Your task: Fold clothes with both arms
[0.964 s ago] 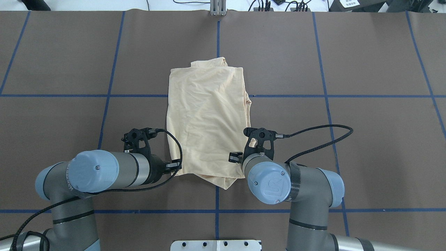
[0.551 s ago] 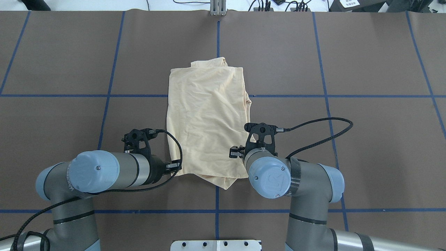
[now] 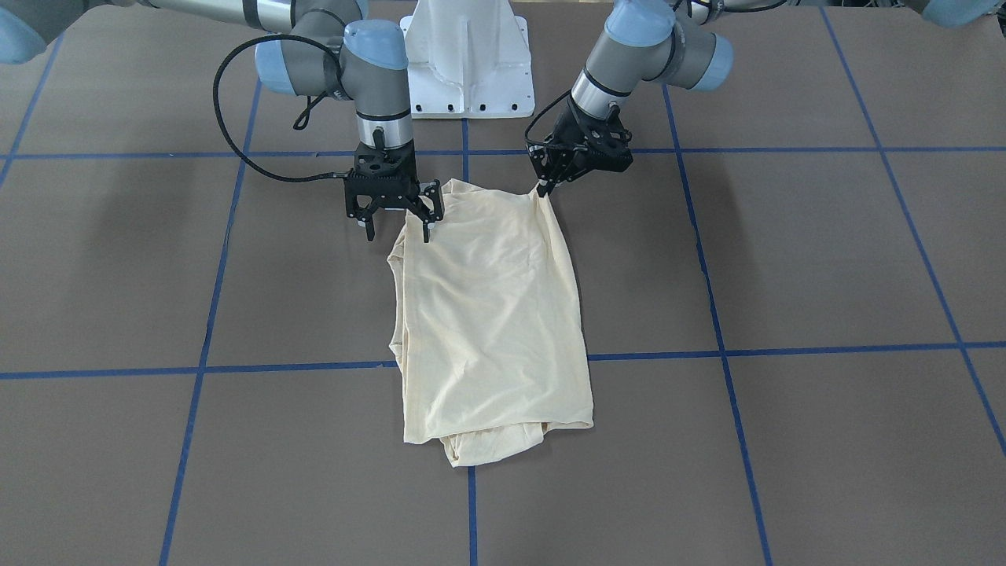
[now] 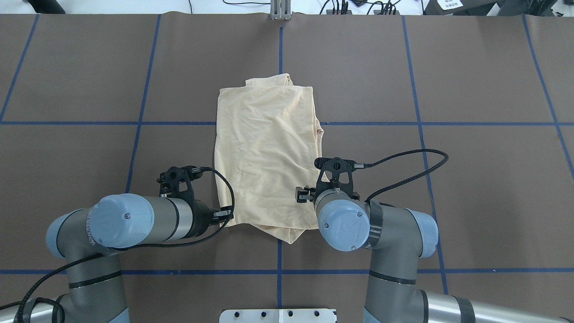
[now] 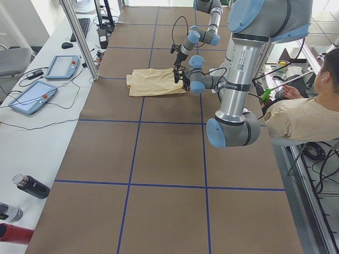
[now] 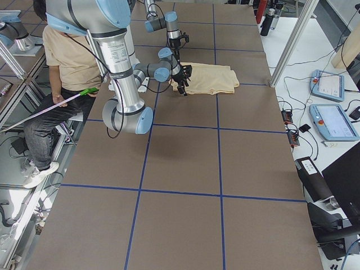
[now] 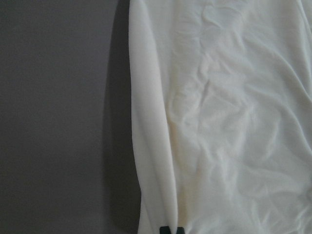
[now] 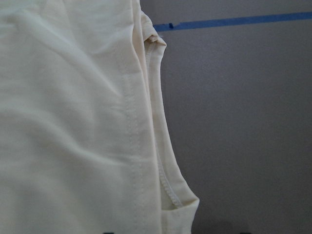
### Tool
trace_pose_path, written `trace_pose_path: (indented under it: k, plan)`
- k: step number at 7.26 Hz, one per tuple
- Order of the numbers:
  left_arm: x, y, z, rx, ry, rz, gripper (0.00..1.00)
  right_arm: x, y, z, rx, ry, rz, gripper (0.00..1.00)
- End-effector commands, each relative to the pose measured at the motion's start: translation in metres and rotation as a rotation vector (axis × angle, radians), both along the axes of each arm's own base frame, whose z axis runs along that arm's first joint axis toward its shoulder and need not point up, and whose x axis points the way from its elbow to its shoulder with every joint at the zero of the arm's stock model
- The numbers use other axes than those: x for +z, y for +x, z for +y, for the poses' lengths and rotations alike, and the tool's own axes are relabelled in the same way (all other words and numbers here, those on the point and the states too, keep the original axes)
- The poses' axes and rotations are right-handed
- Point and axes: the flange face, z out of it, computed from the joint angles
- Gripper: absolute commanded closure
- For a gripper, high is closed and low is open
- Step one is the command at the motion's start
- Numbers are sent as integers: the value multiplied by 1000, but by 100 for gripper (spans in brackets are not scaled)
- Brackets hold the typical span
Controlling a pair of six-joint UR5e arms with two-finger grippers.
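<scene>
The shirt [image 3: 491,314] lies near the middle of the brown tabletop [image 3: 786,259]. It is folded into a long, narrow rectangle that runs away from the robot and crosses one of the blue tape lines [image 3: 786,348]. It is pale cream, thin and softly creased, with shallow wrinkles along its length, and its upper face is plain. At the far end a bunched fold of cloth pokes out past the straight edge. Along the side by the right arm, several layered edges sit slightly out of line. The right wrist view shows a stitched seam [image 8: 129,126] and a doubled hem there.

The left tool [image 3: 542,189] is closed on one near corner of the shirt, with the cloth drawn up into a small peak at its tips. In the left wrist view its fingertips [image 7: 165,229] sit together on the shirt's edge.

The right tool [image 3: 398,233] points down at the other near corner with its fingers spread. One finger is over the cloth and the other over bare tabletop just beside it. Whether the tips touch anything I cannot tell.
</scene>
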Motion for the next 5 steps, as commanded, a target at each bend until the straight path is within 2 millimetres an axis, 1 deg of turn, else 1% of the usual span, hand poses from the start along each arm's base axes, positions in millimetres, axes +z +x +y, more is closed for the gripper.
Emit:
trace_pose_path:
  k: [1,2,5]
  plan:
    - [0,0,0,0,0,0,100,-7,-2,0,16,-13,-21,54]
    - [0,0,0,2,4,-2,100,-10,-3,0,16,-12,-25,66]
    - [0,0,0,2,4,-1,100,-5,-4,1,7,-9,-13,64]
